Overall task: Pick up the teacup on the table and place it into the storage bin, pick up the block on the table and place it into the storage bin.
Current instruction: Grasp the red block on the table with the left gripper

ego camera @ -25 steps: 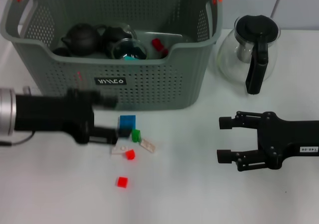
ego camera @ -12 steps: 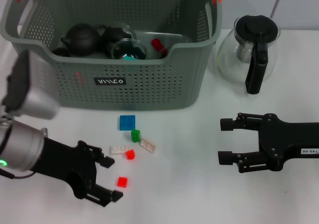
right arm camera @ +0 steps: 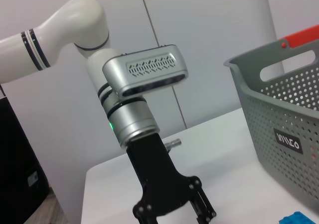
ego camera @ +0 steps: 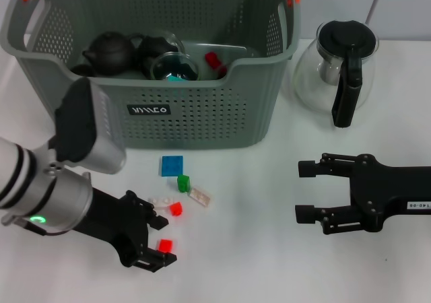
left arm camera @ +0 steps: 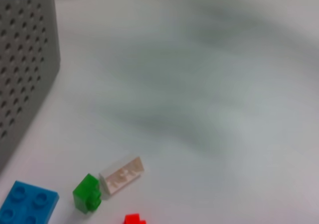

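Observation:
The grey storage bin (ego camera: 202,114) stands at the back of the table, and its wall (left arm camera: 25,59) also shows in the left wrist view. Loose blocks lie in front of it: blue (ego camera: 172,165), green (ego camera: 183,182), white (ego camera: 199,196) and red (ego camera: 176,209). A lone red block (ego camera: 165,246) lies nearer the front. My left gripper (ego camera: 160,240) is open, low over the table, with that lone red block between its fingers. No teacup shows on the table. My right gripper (ego camera: 304,191) is open and hovers at the right, with nothing in it.
A glass coffee pot (ego camera: 340,64) with a black handle stands right of the bin. Inside the bin are black teapots (ego camera: 111,50), a round glass vessel (ego camera: 174,66) and a small red piece (ego camera: 214,60). The right wrist view shows the left arm (right arm camera: 142,119) and the bin (right arm camera: 289,119).
My left arm has swung from beside the bin's front wall down toward the table's front. Its open fingers now straddle the lone red block. The right arm has stayed put.

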Robot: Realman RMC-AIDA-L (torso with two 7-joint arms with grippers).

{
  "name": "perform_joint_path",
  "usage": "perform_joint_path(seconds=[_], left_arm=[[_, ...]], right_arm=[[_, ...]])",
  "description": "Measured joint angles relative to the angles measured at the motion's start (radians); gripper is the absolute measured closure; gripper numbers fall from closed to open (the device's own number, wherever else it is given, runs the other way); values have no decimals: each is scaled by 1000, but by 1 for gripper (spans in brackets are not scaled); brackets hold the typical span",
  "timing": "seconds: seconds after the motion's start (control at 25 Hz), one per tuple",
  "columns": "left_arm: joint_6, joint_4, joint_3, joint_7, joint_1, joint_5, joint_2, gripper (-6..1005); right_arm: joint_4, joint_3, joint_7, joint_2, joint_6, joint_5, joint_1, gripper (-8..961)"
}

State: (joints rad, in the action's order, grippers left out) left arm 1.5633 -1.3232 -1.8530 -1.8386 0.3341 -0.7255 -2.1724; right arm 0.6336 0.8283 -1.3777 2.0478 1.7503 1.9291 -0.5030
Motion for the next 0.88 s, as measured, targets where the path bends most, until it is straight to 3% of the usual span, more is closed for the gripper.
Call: perform_joint_path(seconds=[0.24, 0.64, 0.88], left_arm=[[-40, 16, 35, -12, 5, 11, 1, 397], [-121, 15, 119, -40, -12, 67, 0, 419], [-133, 4, 125, -41, -24, 64, 0, 419]], right_arm=[[0, 0, 0, 0, -1, 2, 1, 38], [0, 0, 2, 0, -2, 2, 3, 38], [0, 0, 2, 0, -2, -1, 4, 39]])
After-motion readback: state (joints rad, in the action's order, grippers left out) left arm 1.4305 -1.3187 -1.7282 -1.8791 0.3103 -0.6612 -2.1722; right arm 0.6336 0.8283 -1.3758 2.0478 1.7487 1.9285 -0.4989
